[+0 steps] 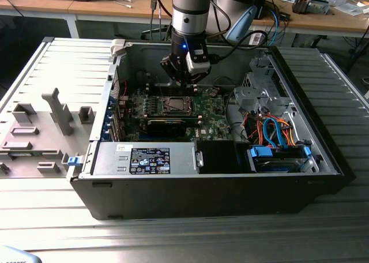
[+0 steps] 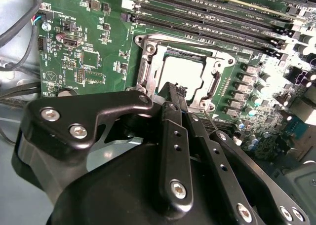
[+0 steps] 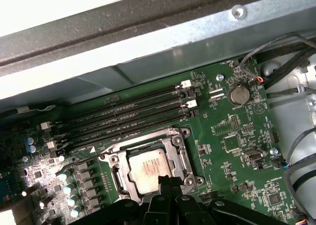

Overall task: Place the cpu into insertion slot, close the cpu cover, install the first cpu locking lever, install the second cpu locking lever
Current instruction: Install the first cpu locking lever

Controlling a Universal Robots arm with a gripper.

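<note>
The cpu (image 3: pixel 148 169) is sitting in the slot (image 3: pixel 114 178) near the middle of the motherboard (image 3: pixel 232 136), its grey top showing in both wrist views. The cover (image 3: pixel 178 151) is lying down around the cpu as a silvery frame, so those two steps look done. A thin lever (image 3: pixel 84 158) is running along the side of the slot nearest the memory slots (image 3: pixel 128 114); whether it is hooked I cannot tell.

The pincer (image 2: pixel 173 94) is hovering just over the edge of the slot, its fingers (image 2: pixel 174 136) pressed together with nothing between them. In the exterior view the arm (image 1: pixel 189 9) is reaching down into the open computer case (image 1: pixel 230 188) on the table (image 1: pixel 173 240), directly above the slot.

As a judgement, the risk is the closed tip sliding off a springy lever and striking the small parts beside the slot, or the lever missing its hook and springing back.
</note>
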